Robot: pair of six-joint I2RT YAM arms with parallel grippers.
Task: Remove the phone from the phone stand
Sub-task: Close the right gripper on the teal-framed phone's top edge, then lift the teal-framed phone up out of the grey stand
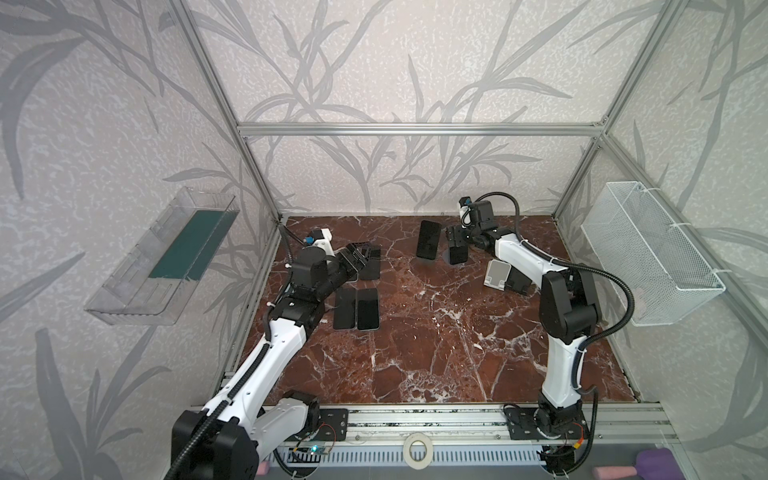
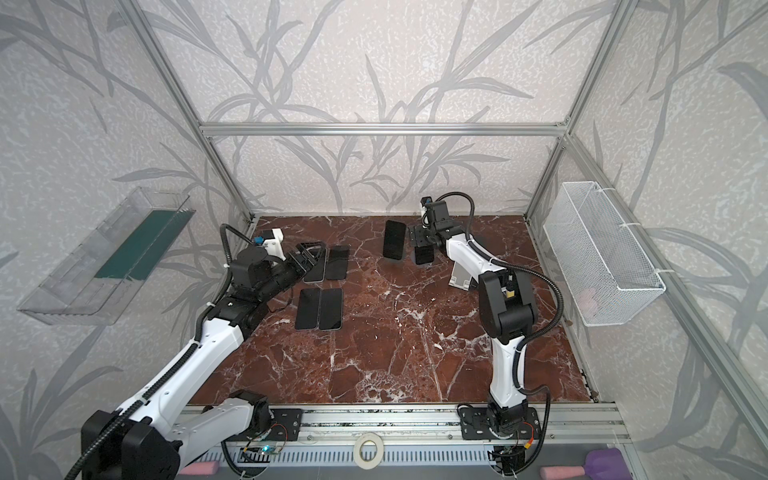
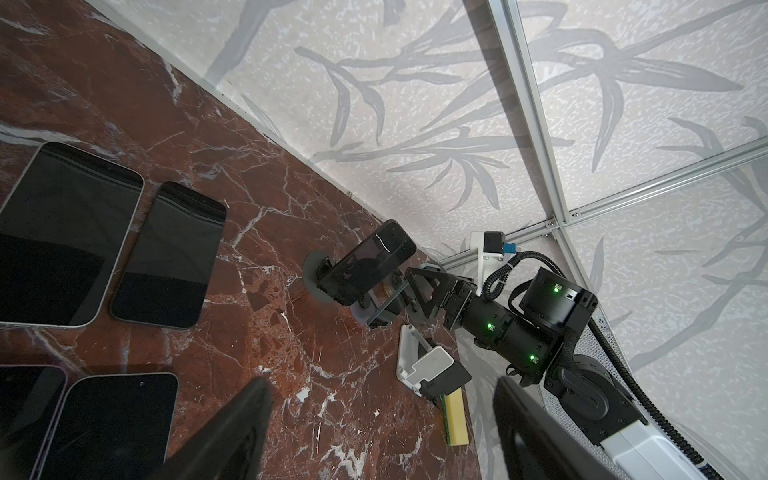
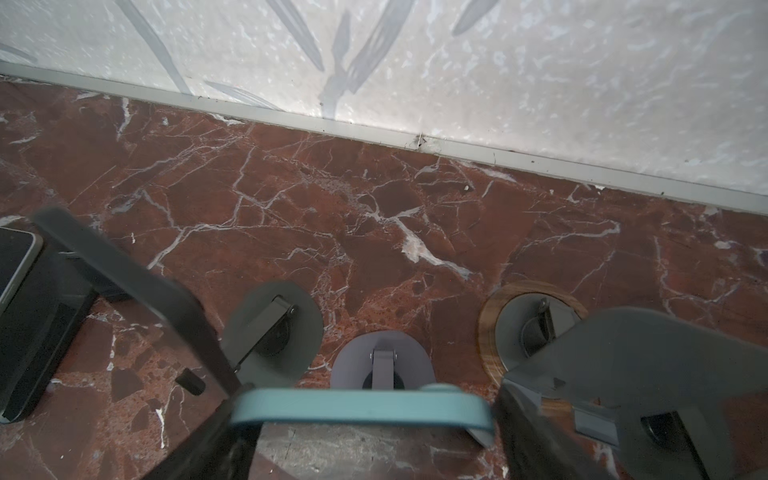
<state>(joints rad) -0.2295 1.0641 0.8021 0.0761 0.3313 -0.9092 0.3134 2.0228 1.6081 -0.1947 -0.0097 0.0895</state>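
Observation:
The phone (image 4: 361,409), with a teal edge, stands upright on a grey phone stand (image 4: 382,361) near the back wall. My right gripper (image 4: 365,432) has a finger at each end of that edge, and both fingers touch it. In both top views the phone (image 1: 457,254) (image 2: 423,254) shows as a dark slab under my right gripper (image 1: 455,243). My left gripper (image 1: 359,255) hovers open at the left over phones lying flat. Nothing sits between its fingers (image 3: 232,436) in the left wrist view.
A second phone (image 1: 428,239) leans on another stand just left of the held one. Several phones (image 1: 357,309) lie flat at the left. A white stand (image 1: 496,274), a wood-rimmed stand base (image 4: 490,328) and a yellow sponge (image 3: 579,419) crowd the right. A wire basket (image 1: 652,257) hangs on the right wall.

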